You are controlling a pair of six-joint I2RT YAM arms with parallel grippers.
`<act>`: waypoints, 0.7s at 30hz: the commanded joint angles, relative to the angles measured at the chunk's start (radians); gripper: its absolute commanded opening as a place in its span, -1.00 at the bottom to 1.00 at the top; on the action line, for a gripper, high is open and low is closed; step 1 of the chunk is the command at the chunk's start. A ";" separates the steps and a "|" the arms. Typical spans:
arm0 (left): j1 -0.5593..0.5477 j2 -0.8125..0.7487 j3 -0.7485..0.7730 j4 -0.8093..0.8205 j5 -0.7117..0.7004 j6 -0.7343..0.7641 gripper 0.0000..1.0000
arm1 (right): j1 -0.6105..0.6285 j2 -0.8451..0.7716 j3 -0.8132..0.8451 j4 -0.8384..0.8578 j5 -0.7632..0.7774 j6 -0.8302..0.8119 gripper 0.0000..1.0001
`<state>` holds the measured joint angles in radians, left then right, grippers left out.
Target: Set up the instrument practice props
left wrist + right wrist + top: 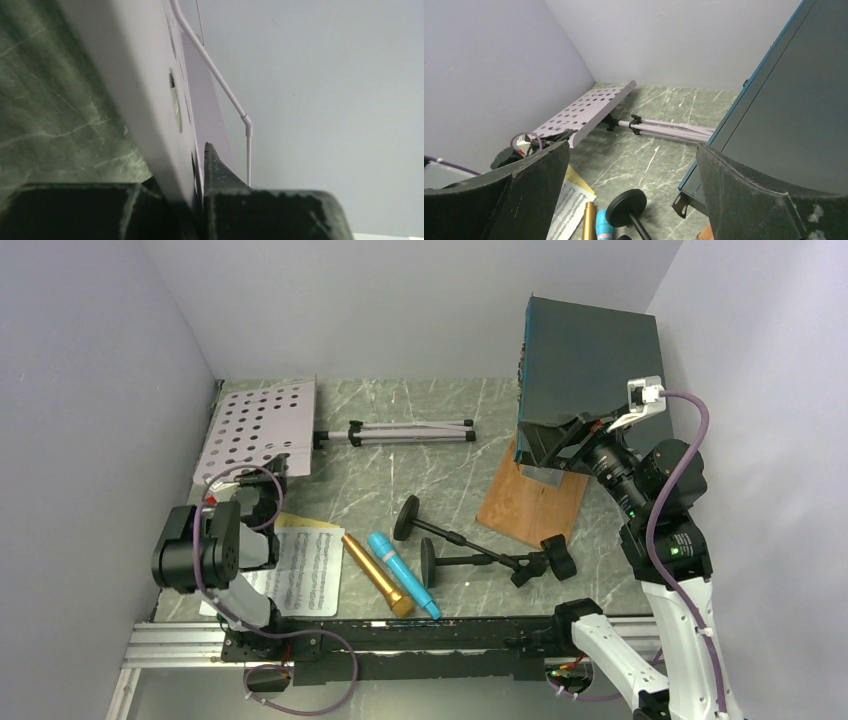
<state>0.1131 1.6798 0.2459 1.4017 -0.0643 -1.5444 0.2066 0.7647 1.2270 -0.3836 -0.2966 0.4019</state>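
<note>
Music desk [258, 425] has its near edge pinched in the left gripper [198, 175]; right gripper [631, 150] gapes wide beside the dark teal box [590, 360], contents hidden.

A large dark teal box [590, 360] stands tilted at the far right of a green marbled table [420, 470], its lower end resting on a flat brown wooden board [525, 508] lying on the tabletop. Plain pale walls [400, 300] enclose the back and both sides; a metal rail [170, 645] runs along the near edge
</note>
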 commanded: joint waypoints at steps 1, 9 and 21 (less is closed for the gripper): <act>0.002 -0.244 0.053 0.041 0.083 0.162 -0.93 | 0.004 -0.008 -0.011 0.053 -0.014 -0.007 0.99; -0.003 -0.630 0.316 -0.460 0.351 0.550 -1.00 | 0.004 0.005 -0.025 0.073 -0.051 0.004 0.99; -0.018 -0.475 0.772 -0.379 0.904 0.644 -1.00 | 0.046 0.134 0.028 0.053 -0.213 -0.035 0.99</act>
<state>0.1173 1.1999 0.8268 0.6788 0.5198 -1.0100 0.2222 0.8471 1.2102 -0.3489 -0.4442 0.3935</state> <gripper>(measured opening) 0.114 0.994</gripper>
